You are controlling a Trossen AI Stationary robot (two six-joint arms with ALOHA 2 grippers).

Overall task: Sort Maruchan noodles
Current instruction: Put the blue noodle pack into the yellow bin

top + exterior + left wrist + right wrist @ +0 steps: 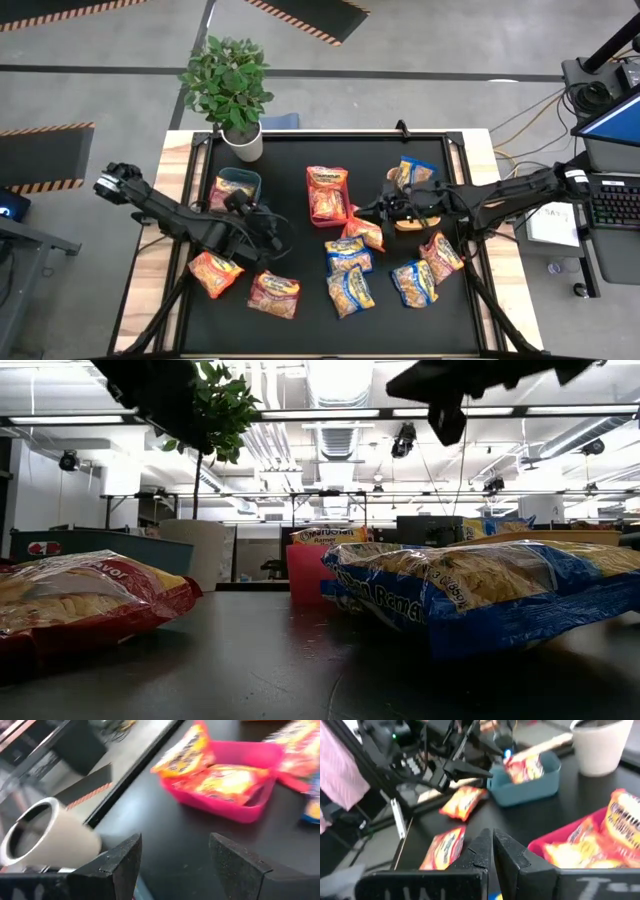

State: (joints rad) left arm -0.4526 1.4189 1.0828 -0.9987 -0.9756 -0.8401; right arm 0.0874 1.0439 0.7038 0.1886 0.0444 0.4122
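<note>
A: How do the left gripper's (175, 865) jaws stand?

B: Spread apart, with nothing between them. It hangs just beside the teal bin (240, 186), which already has a red-pink packet (526, 769) in it. Past the jaws lies the red bin (235, 795) with orange packets (220, 779) inside, and off to one side stands the white plant pot (47, 836).

A: And the right gripper (492, 851)?

B: Its jaws are pressed together, pinching nothing. It sits over the mat between the red bin and the tan bin (415, 200). Ahead of those jaws are the teal bin and two loose packets (462, 802) on the black mat (300, 235).

A: Where are the rest of the noodles?

B: Scattered on the mat: blue-and-yellow packets (350, 290) near the right gripper, an orange packet (215, 274) and a red-pink one near the left gripper.
</note>
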